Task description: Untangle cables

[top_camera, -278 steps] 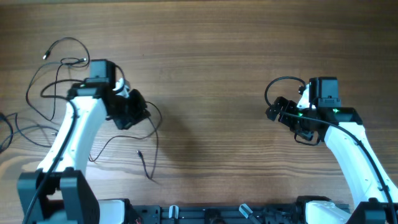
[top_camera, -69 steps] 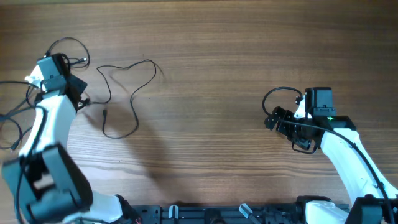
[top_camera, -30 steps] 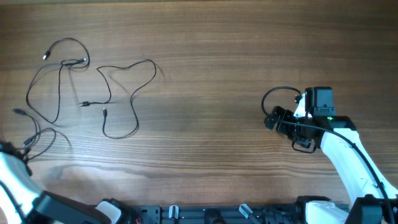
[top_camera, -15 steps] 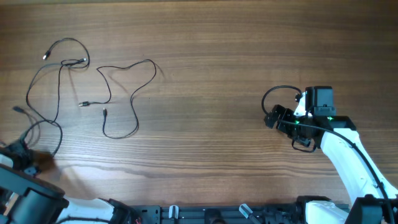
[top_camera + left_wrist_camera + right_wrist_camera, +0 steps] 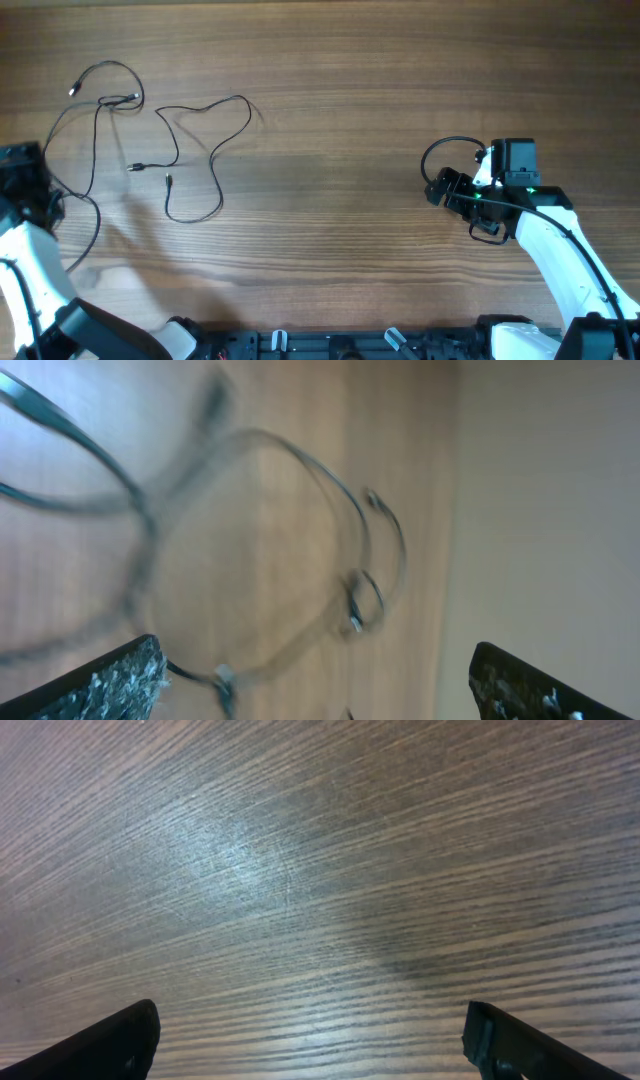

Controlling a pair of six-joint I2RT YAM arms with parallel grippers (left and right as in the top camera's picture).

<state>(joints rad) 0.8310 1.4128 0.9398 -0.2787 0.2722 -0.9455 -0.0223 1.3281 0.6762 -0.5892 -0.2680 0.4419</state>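
Observation:
Several thin black cables lie loose on the wood at the upper left. One cable [image 5: 118,66] loops at the far back, a second cable [image 5: 218,152] snakes right of it, and a third cable [image 5: 96,218] curves down toward the front. My left gripper [image 5: 35,190] sits at the table's left edge beside that third cable. In its wrist view it [image 5: 320,698] is open, with blurred cables [image 5: 355,550] ahead and a small plug [image 5: 218,680] close to the left finger. My right gripper [image 5: 440,188] is open over bare wood [image 5: 315,1052].
The right arm [image 5: 560,240] reaches in from the front right, with its own thicker cord [image 5: 440,150] looped behind the gripper. The left arm [image 5: 30,270] rises along the left edge. Beyond the table edge the left wrist view shows a pale surface [image 5: 550,510].
My left gripper has opened and let go of the cable. It swung up from the front-left corner along the left edge. The released cable now lies in a long curve. The right arm stayed put.

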